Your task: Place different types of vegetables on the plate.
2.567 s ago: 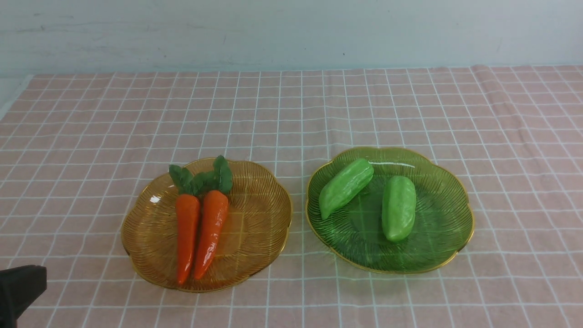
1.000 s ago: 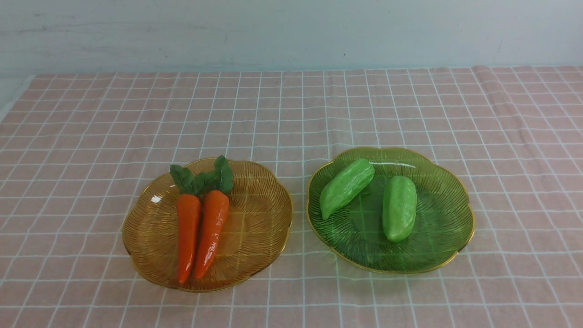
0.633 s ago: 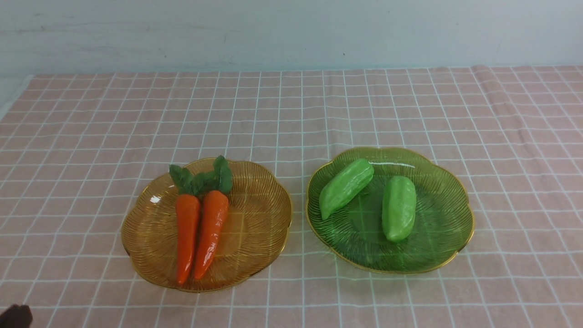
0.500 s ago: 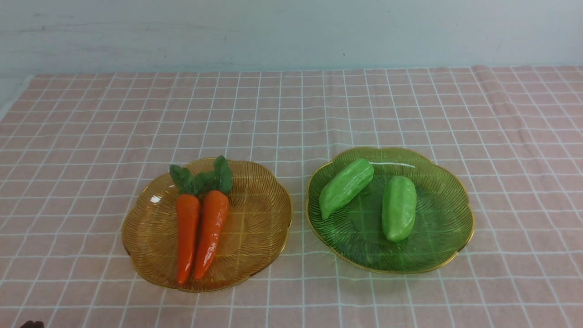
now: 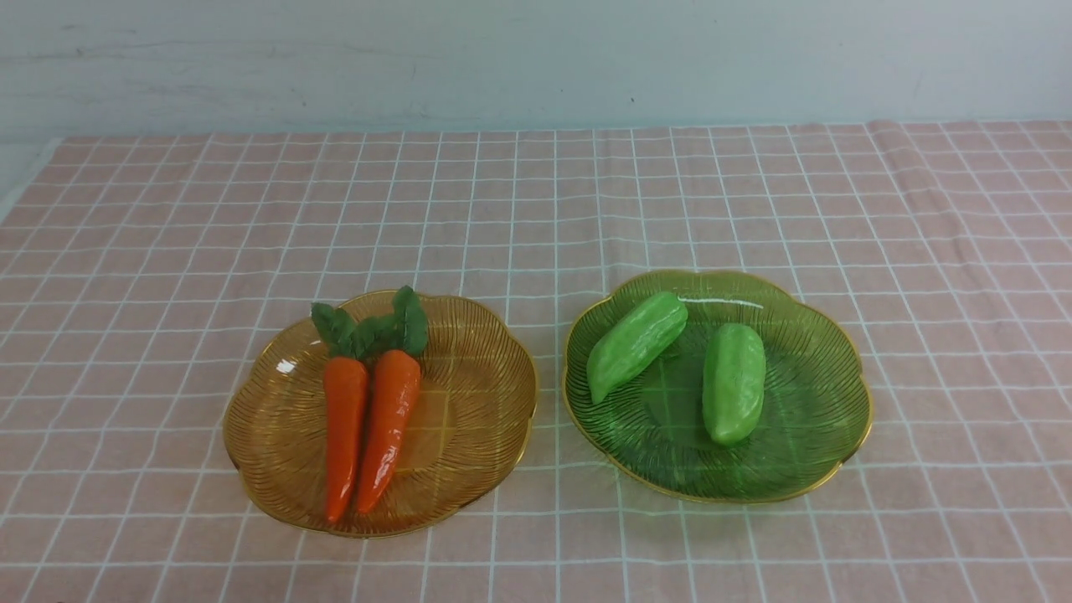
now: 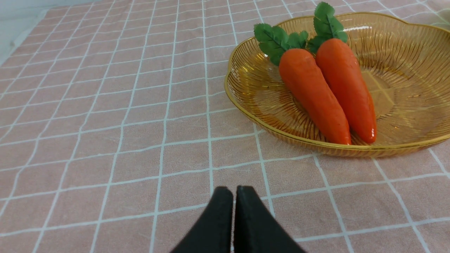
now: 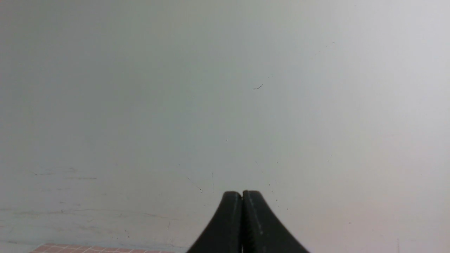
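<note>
Your two carrots (image 5: 368, 419) lie side by side, touching, on the amber plate (image 5: 486, 435) on the robot's left. Your two green gourds (image 5: 670, 360) lie a little apart on the green plate (image 5: 821, 435) on the right. So each plate has only one kind of vegetable (that looks sorted, not mixed).

The thing to watch is where the carrots lie from your left gripper (image 6: 233, 191). In the left wrist view its jaws are pressed tight together and hold nothing. It sits low over the pink checked cloth (image 5: 167, 251), near the amber plate but not touching it. The carrots lie ahead of the tips and off to one side. Their long bodies run from the leafy tops at the far rim to the points at the near rim, so you would grab across a carrot, not along it.

Your left arm is the nearer one. Your right gripper (image 7: 242, 193) is squeezed closed too, empty, and faces the plain wall.

A moment ago a dark bit of the left arm showed at the bottom left corner of the front view. Now it is gone. The vegetables have not moved.
</note>
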